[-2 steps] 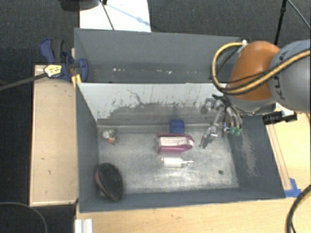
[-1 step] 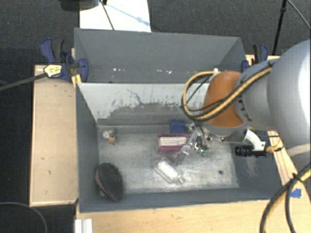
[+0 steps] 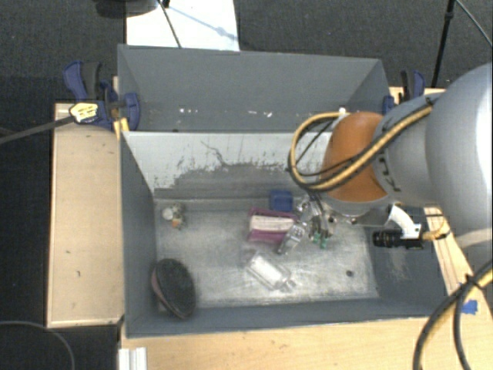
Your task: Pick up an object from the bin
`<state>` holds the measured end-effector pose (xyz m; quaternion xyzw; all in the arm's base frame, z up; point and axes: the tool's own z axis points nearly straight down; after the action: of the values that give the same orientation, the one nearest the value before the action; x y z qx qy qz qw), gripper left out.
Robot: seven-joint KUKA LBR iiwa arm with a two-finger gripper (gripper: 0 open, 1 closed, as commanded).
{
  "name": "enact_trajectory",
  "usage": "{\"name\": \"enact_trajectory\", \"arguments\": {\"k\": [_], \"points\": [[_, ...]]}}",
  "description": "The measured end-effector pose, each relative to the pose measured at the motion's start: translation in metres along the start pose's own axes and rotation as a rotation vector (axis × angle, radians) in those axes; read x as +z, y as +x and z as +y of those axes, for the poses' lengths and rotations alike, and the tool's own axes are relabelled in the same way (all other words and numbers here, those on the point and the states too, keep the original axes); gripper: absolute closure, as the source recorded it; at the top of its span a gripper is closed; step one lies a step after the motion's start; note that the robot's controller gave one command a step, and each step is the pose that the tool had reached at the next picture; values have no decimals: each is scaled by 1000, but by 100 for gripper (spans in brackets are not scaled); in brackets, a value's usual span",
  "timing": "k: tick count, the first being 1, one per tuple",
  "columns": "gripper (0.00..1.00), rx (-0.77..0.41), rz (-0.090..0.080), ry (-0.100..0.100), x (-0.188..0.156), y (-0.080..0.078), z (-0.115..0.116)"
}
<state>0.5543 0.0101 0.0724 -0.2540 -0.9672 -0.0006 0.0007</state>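
My gripper (image 3: 310,223) hangs below the orange wrist cover, low over the bin floor right of the middle. Right at its left side lies a purple and white box (image 3: 266,228), which it touches or nearly touches. A small blue object (image 3: 281,201) sits just behind that box near the back wall. A clear plastic piece (image 3: 269,271) lies on the floor in front of the box, a little apart from the gripper. Something small and green (image 3: 323,242) shows at the gripper's lower right edge.
A dark oval brush-like object (image 3: 173,286) rests in the front left corner. A small pale item (image 3: 174,216) lies at the back left. A tiny dark speck (image 3: 349,274) lies on the floor at the front right. The arm covers the bin's right side.
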Motion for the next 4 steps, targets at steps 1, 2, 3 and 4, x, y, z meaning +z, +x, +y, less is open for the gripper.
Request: {"name": "enact_trajectory", "arguments": {"k": [1, 2, 3, 4], "points": [[100, -66, -13, -3, -106, -33, -29], [0, -69, -3, 1, -102, -30, -28], [0, -103, 2, 0, -42, -6, 35], [0, -506, -1, -1, -7, 42, 93]]}}
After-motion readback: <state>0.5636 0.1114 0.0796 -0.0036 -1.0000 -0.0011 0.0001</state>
